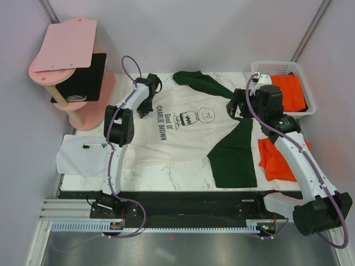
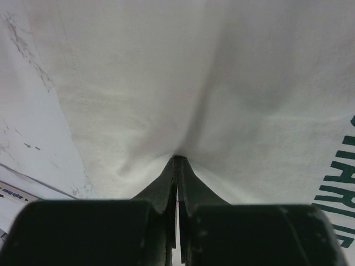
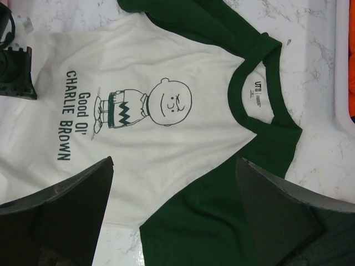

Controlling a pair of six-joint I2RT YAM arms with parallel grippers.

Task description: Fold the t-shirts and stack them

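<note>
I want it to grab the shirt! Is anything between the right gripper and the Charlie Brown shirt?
Nothing visible. The right gripper hangs over the Charlie Brown shirt with its jaws open, and only air lies between them.

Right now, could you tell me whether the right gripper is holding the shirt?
No, the right gripper stands wide open over the shirt, with nothing between its jaws.

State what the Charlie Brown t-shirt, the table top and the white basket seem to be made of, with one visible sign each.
Charlie Brown t-shirt: soft matte knit cloth, probably cotton; it puckers where the left gripper pinches it.
Table top: smooth, marble-patterned white with grey veins; real stone or laminate cannot be told.
White basket: likely moulded plastic, with lattice walls.
</note>
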